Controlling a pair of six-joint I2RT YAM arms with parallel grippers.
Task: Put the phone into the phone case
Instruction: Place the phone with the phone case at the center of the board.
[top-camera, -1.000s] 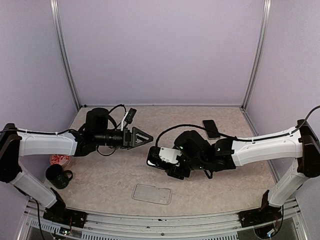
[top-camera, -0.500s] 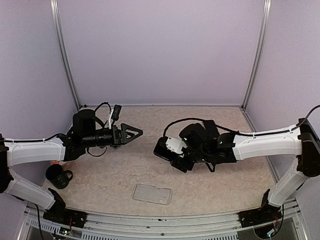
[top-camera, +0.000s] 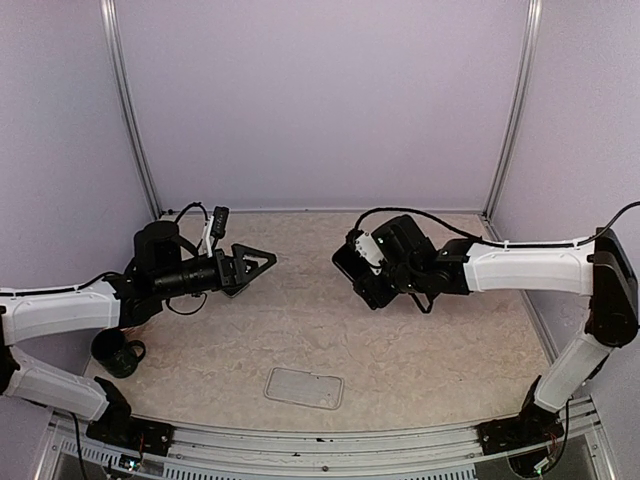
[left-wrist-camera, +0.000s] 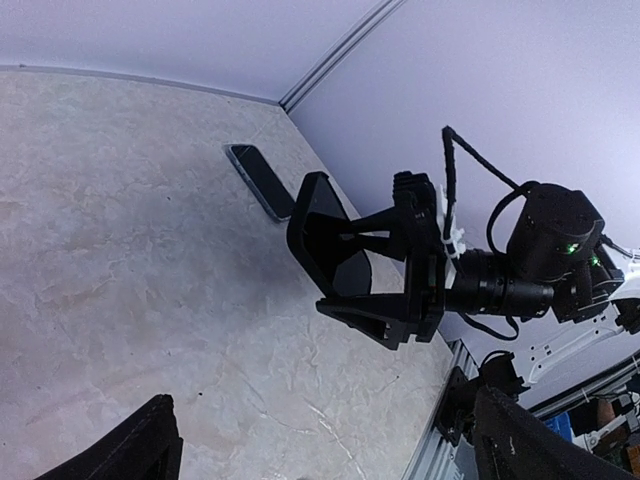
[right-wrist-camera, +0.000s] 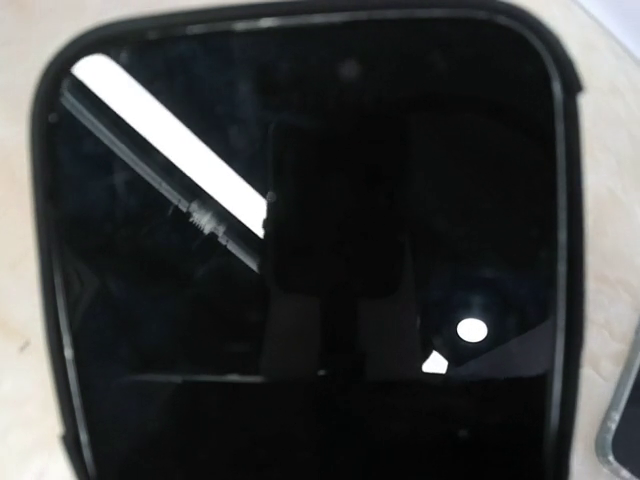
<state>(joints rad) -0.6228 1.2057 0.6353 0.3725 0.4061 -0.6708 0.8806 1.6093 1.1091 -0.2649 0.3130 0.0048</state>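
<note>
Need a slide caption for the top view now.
Right gripper holds the black phone aloft, open left gripper facing it; the clear case lies empty near the table front edge.

1. Table (top-camera: 430, 360): beige marbled top, enclosed by lilac walls (top-camera: 320, 100) with metal posts (top-camera: 128, 120) at the rear corners.
2. Left arm (top-camera: 60, 310): white links, reaching in from the left edge. The left gripper (top-camera: 262, 262) is black, raised above the table's left-rear part and pointing right. Its jaw spread is not clear from this angle.
3. Right arm (top-camera: 530, 270): white links, stretched leftward from the right edge. The right gripper (top-camera: 368, 270) is black and aloft near the rear centre.
4. Phone (top-camera: 345, 265): flat, black, held at the right gripper's tip, off the table, facing the left gripper, well apart from it.
5. Phone case (top-camera: 304, 387): clear, rectangular, lying flat near the front edge, centre.
6. Mug (top-camera: 118, 352): dark, upright, front left, beside the left arm.
</note>
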